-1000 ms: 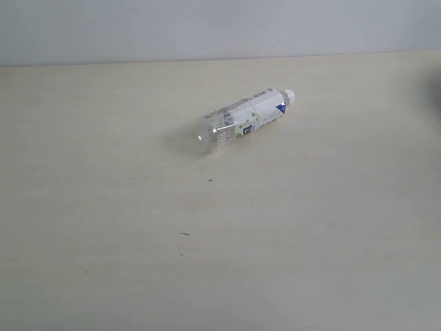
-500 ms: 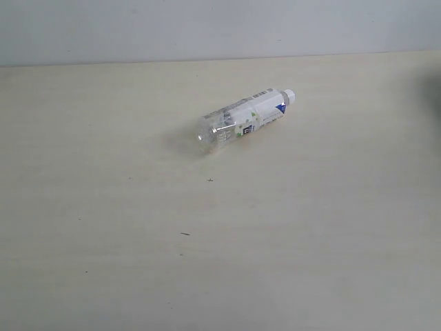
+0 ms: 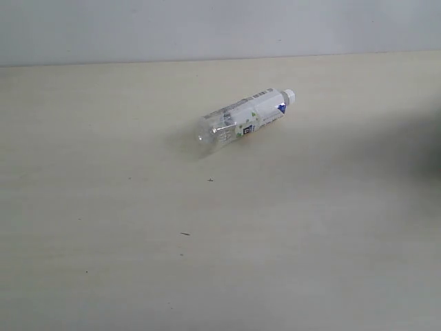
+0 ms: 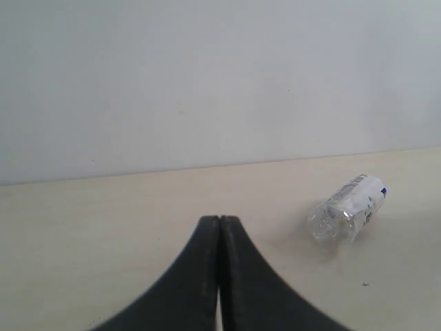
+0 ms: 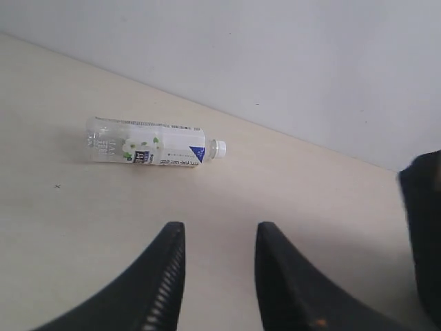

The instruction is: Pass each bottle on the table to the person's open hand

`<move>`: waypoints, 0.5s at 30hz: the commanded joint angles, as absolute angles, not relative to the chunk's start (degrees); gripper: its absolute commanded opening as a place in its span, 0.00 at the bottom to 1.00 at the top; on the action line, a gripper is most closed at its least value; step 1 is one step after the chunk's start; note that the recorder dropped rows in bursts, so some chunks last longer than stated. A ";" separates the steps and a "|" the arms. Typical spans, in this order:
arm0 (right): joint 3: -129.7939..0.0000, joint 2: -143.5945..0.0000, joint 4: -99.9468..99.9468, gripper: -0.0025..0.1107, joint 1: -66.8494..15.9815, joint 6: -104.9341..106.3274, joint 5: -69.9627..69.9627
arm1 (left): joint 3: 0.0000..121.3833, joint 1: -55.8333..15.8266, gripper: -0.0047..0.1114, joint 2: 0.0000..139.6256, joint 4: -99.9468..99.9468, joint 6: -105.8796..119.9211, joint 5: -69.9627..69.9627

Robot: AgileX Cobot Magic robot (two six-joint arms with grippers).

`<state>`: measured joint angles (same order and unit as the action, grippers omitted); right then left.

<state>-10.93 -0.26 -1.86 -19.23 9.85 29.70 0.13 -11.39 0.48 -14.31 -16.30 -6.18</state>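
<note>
One clear bottle with a white green-dot label and white cap [image 3: 244, 118] lies on its side on the pale table [image 3: 207, 262], cap toward the back right. The same bottle [image 4: 346, 207] shows in the left wrist view and, as a bottle [image 5: 155, 143], in the right wrist view. My left gripper [image 4: 220, 221] is shut with nothing in it, well short of the bottle. My right gripper [image 5: 219, 229] stands open and empty, also apart from the bottle. Neither gripper appears in the exterior view. The person's open hand is out of view.
A pale grey wall [image 3: 207, 27] runs along the table's far edge. A dark blurred shape [image 5: 424, 227] sits at the edge of the right wrist view. A soft shadow [image 3: 427, 148] lies at the table's right edge.
The bottle has not moved. The dark shadow at the right edge of the exterior view has spread and slid lower.
</note>
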 commanded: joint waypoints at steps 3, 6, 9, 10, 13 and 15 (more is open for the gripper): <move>-10.94 0.00 -2.13 0.33 -19.34 10.00 29.54 | 0.00 -11.29 0.04 0.43 -14.35 -16.70 -6.26; -10.94 0.00 -2.13 0.33 -19.34 10.00 29.54 | 0.00 -11.29 0.04 0.43 -14.35 -16.70 -6.26; -10.94 0.00 -2.13 0.33 -19.89 10.01 29.54 | 0.00 -11.29 0.04 0.43 -14.35 -16.70 -6.26; -10.94 0.00 -2.13 0.33 -20.68 10.01 29.54 | 0.00 -11.29 0.04 0.43 -14.35 -16.70 -6.26; -10.94 0.00 -2.41 0.33 -22.85 10.01 27.60 | 0.00 -11.29 0.04 0.43 -14.35 -16.70 -6.26; -10.94 0.00 -3.86 0.33 -23.82 10.01 24.48 | 0.00 -11.29 0.04 0.43 -14.35 -16.70 -6.26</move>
